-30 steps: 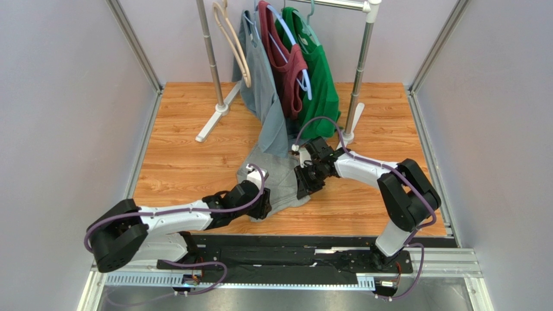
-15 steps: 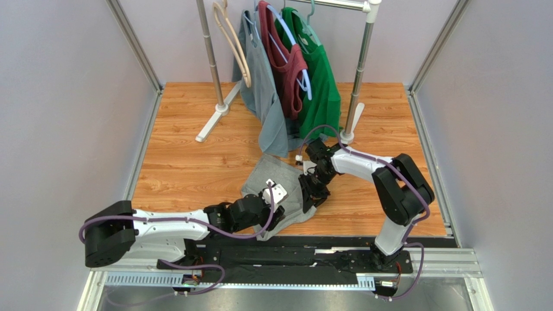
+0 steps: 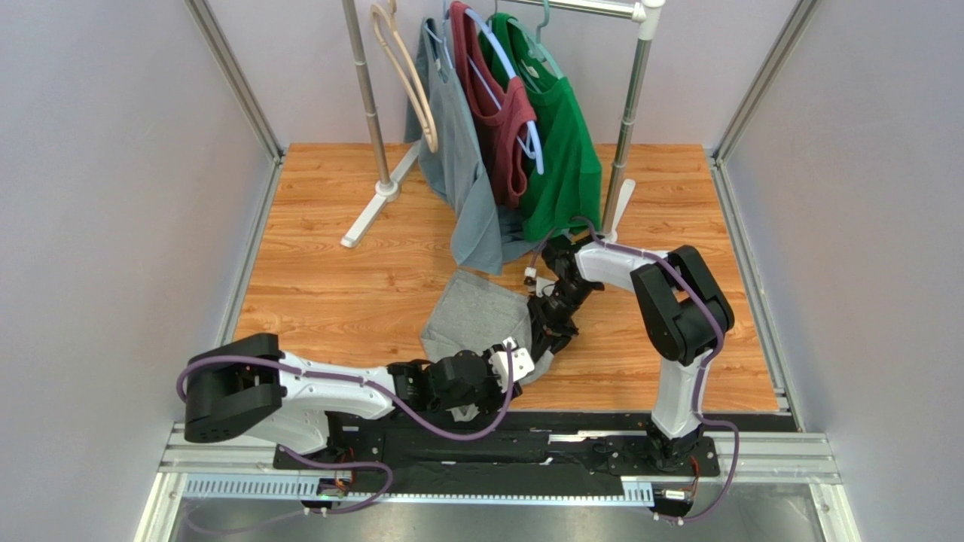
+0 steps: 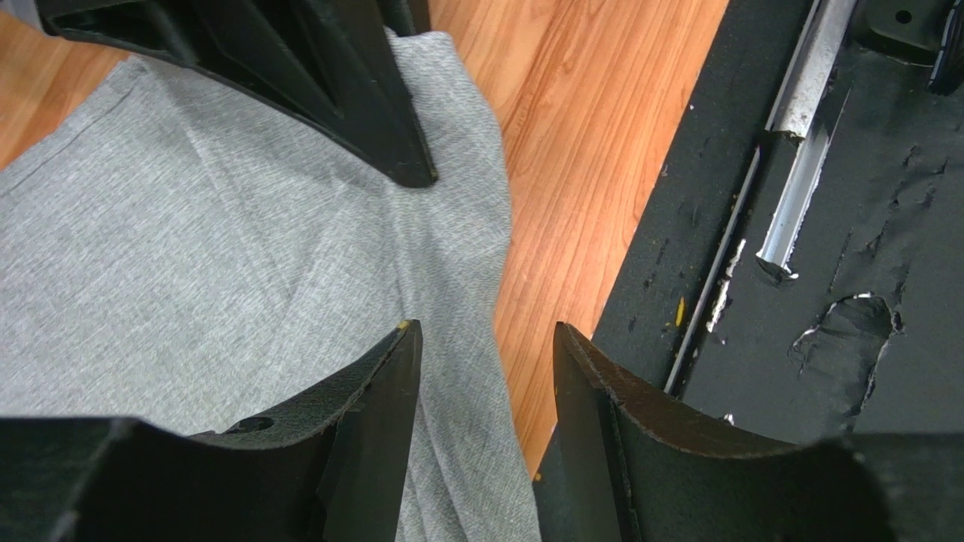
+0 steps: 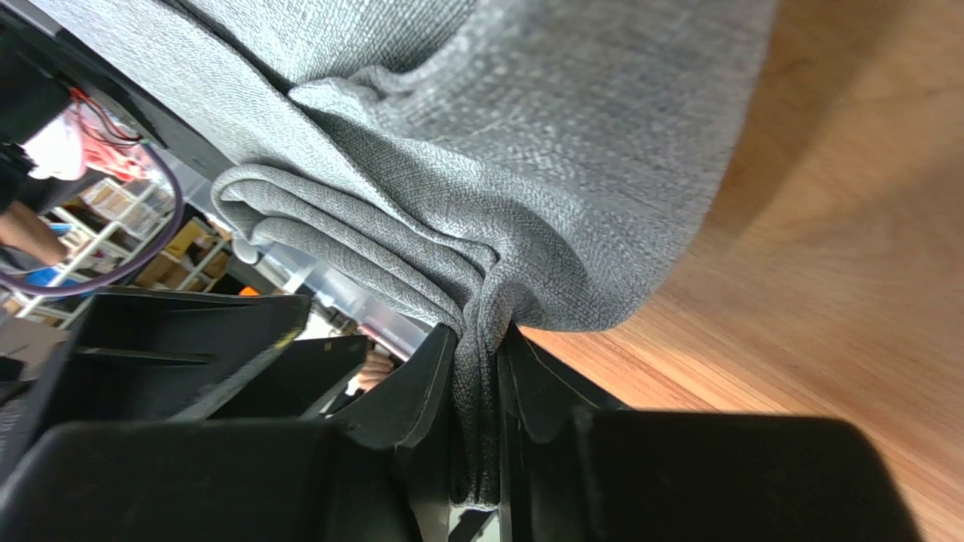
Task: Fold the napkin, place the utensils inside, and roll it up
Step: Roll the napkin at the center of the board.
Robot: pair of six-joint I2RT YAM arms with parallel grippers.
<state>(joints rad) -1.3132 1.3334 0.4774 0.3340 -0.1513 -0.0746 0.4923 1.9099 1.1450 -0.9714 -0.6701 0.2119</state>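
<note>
The heather-grey napkin (image 3: 470, 316) lies crumpled on the wooden table in front of the arms. My right gripper (image 3: 550, 331) is at its right edge, shut on a bunched fold of the napkin (image 5: 543, 169); the cloth is squeezed between the jaws of this gripper (image 5: 481, 335). My left gripper (image 3: 518, 367) is low at the napkin's near right corner. In the left wrist view this gripper (image 4: 487, 330) is open above the napkin's (image 4: 204, 248) edge, holding nothing. The right gripper's black fingers (image 4: 351, 102) press into the cloth just beyond. The utensils are out of view.
A clothes rack (image 3: 620, 169) stands at the back with a grey shirt (image 3: 458, 169), a maroon top (image 3: 498, 113) and a green shirt (image 3: 560, 158); a beige hanger (image 3: 410, 85) hangs on it too. The black base plate with a metal rail (image 4: 792, 192) borders the near table edge.
My left arm has swung right and toward the near edge, round the napkin's corner. The right gripper has drawn nearer and narrowed onto the cloth, pulling the napkin toward the near table edge.
</note>
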